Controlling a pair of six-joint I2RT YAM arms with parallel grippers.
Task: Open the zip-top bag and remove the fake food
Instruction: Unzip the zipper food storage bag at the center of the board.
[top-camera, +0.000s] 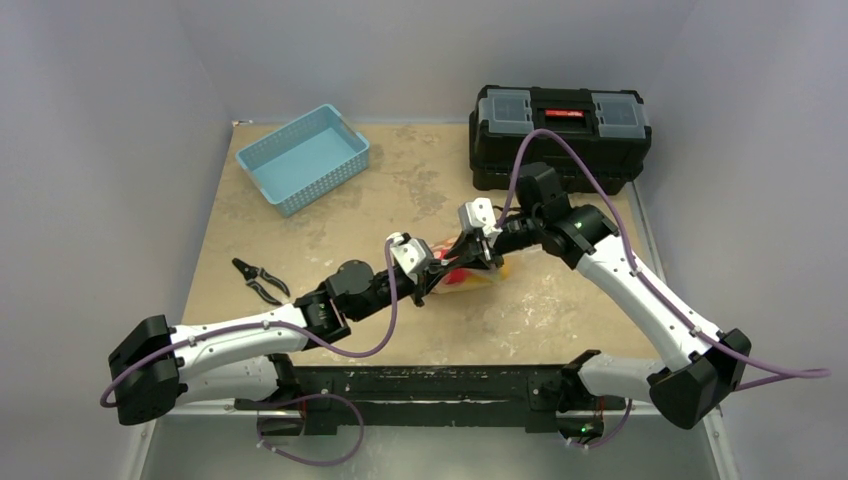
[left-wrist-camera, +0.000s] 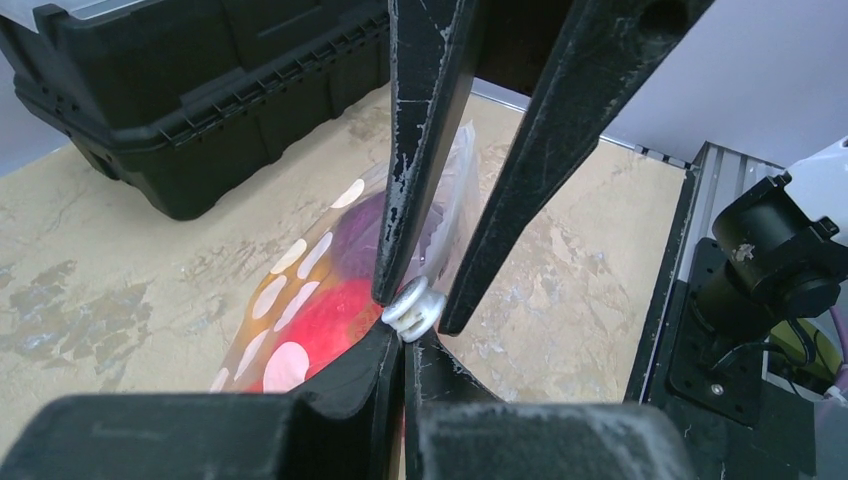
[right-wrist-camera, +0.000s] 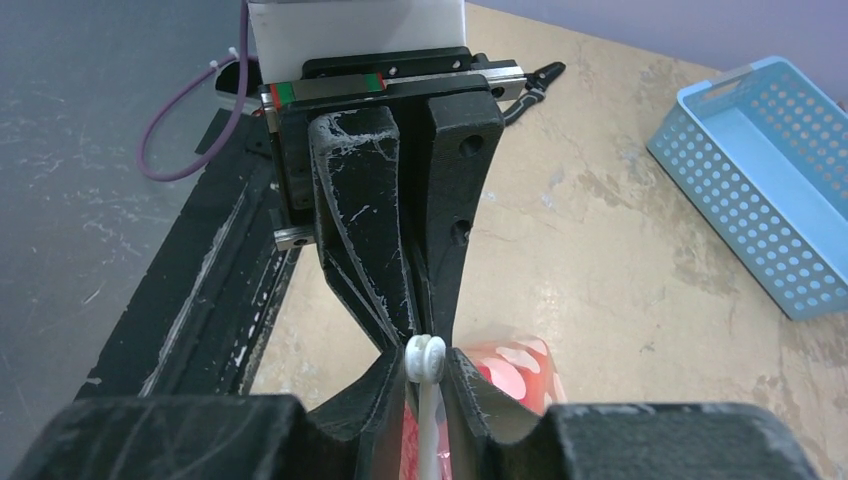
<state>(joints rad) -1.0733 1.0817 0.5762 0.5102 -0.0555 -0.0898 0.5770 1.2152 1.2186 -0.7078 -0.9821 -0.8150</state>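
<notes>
From the overhead camera I see the clear, floppy plastic zip-top bag (top-camera: 480, 281) with white polka dots. It hangs from the grippers above the worn beige table (top-camera: 560, 310), a little toward 4 o'clock from the table's middle. Through the film I see the fake food (left-wrist-camera: 325, 320), small glossy plastic pieces. A red one and a purple one are plain, and there is some orange, but I cannot count them.

Both arms meet at the mouth of the bag. The left gripper (left-wrist-camera: 403, 348) comes in from 8 o'clock. Its jaws are fully together and pinch the bag at the end of the white zip strip (right-wrist-camera: 430, 430). The right gripper (right-wrist-camera: 425, 365) comes in from 2 o'clock. Its jaws stand narrow, each fingertip against one side of the same strip, so it also has hold of the bag. The two grips are just beside each other.

The light-blue perforated plastic basket (top-camera: 305, 158) stands at 11 o'clock. The black plastic toolbox (top-camera: 560, 135) with a red latch stands at 1 o'clock. The black-handled pliers (top-camera: 258, 281) lie near 8 o'clock. All three are well apart from the bag.
</notes>
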